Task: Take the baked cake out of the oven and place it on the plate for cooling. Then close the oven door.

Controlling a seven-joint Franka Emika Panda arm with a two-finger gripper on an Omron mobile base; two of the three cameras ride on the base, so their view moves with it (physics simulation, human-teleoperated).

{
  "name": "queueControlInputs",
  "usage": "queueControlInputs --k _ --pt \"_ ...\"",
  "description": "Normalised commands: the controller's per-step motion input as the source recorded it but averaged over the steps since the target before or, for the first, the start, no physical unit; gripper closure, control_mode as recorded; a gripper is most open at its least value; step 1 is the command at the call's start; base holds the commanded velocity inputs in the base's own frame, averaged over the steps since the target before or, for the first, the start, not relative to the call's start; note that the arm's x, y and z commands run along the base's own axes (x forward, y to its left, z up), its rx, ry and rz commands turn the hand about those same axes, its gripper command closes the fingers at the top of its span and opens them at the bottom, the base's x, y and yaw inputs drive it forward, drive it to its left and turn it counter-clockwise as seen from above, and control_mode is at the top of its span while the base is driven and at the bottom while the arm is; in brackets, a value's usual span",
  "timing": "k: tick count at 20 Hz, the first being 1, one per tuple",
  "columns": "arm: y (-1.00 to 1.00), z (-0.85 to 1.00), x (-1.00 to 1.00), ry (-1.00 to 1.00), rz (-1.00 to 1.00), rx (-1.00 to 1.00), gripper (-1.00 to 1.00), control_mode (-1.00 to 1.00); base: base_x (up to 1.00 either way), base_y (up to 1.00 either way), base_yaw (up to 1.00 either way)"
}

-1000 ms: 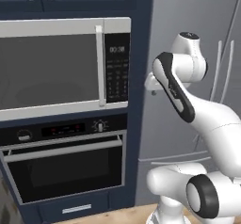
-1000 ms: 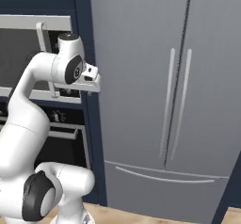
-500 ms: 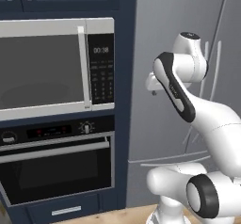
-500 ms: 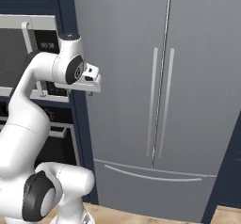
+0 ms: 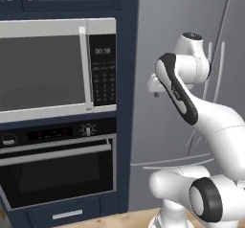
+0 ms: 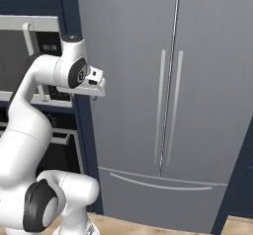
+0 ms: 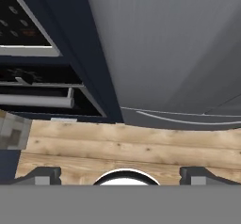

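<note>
The black oven (image 5: 57, 174) sits low at the left, under the microwave. Its oven door (image 5: 60, 179) stands upright with the silver bar handle (image 5: 55, 153) along the top. The cake and the plate are out of view. My gripper (image 7: 121, 175) is open, its fingertips (image 7: 44, 173) far apart with nothing between them. It hangs high in front of the fridge, right of the oven and well away from it. From the hand view the oven (image 7: 33, 89) lies at the left. The hand (image 6: 94, 85) is held out from the raised arm.
A grey-fronted microwave (image 5: 48, 69) sits above the oven. A navy cabinet column (image 5: 127, 126) separates them from the tall grey fridge (image 6: 173, 105) with two long handles. Wooden floor (image 7: 117, 143) runs along the base of the units.
The whole scene has slid left in both base views, so the camera has moved with the base. The arm keeps its pose and the gripper stays open.
</note>
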Motion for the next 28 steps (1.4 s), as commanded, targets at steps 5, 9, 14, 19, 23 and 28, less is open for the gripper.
queueControlInputs --k 5,9,14,19,23,28 --pt "0.0 0.0 0.0 0.0 0.0 0.0 -1.0 -1.0 0.0 0.0 0.0" --pt "0.0 0.0 0.0 0.0 0.0 0.0 -1.0 -1.0 0.0 0.0 0.0" --pt "0.0 -0.04 -0.16 0.0 0.01 -0.02 -1.0 -1.0 0.0 0.0 0.0" --pt "0.35 -0.13 -0.37 -0.13 0.08 -0.12 -1.0 -1.0 0.0 0.0 0.0" --pt "0.49 -0.12 -0.28 -0.09 0.15 -0.18 -1.0 -1.0 0.0 0.0 0.0" --pt "0.57 -0.24 -0.17 -0.01 0.11 -0.21 -1.0 -1.0 0.0 0.0 0.0"
